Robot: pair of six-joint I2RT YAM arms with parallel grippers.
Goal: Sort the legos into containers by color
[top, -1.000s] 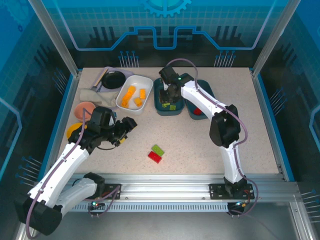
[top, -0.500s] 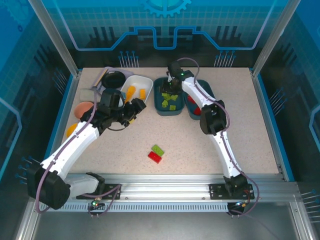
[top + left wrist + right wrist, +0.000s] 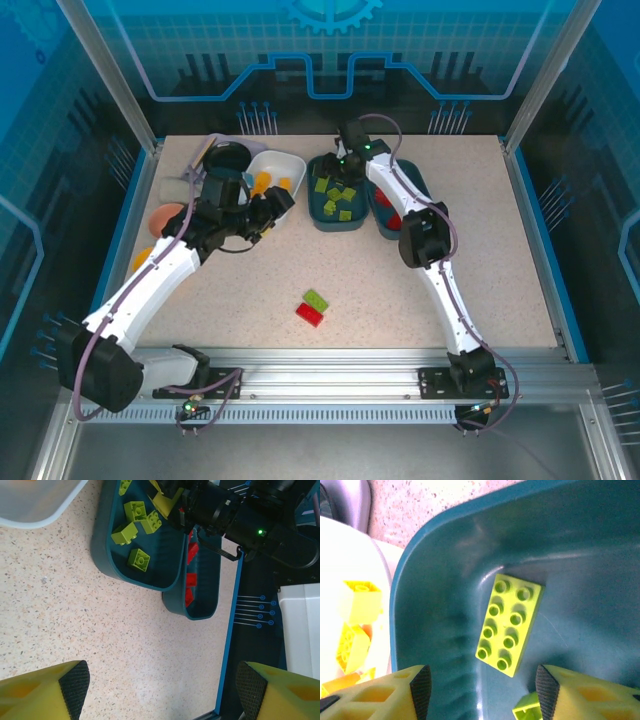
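Two legos lie loose mid-table, a green brick (image 3: pixel 316 299) touching a red brick (image 3: pixel 310 314). The white tub (image 3: pixel 290 158) holds orange-yellow bricks (image 3: pixel 262 183). One teal tub (image 3: pixel 338 227) holds green bricks (image 3: pixel 335 197); the other teal tub (image 3: pixel 395 236) holds red bricks (image 3: pixel 191 580). My left gripper (image 3: pixel 280 207) hovers open and holds nothing, by the white tub's near right corner; bare tabletop shows between its fingers (image 3: pixel 162 690). My right gripper (image 3: pixel 482 692) is open over the far end of the green tub, above a flat green brick (image 3: pixel 510 622).
A pink cup (image 3: pixel 170 215), a yellow bowl (image 3: pixel 145 260) and a round black pan (image 3: pixel 228 158) crowd the far left. The right arm (image 3: pixel 235 515) reaches over both teal tubs. The table's blue rim (image 3: pixel 230 645) runs along the right side.
My left arm swung from the near left up to the white tub. My right gripper drew back from the middle of the green tub to its far end.
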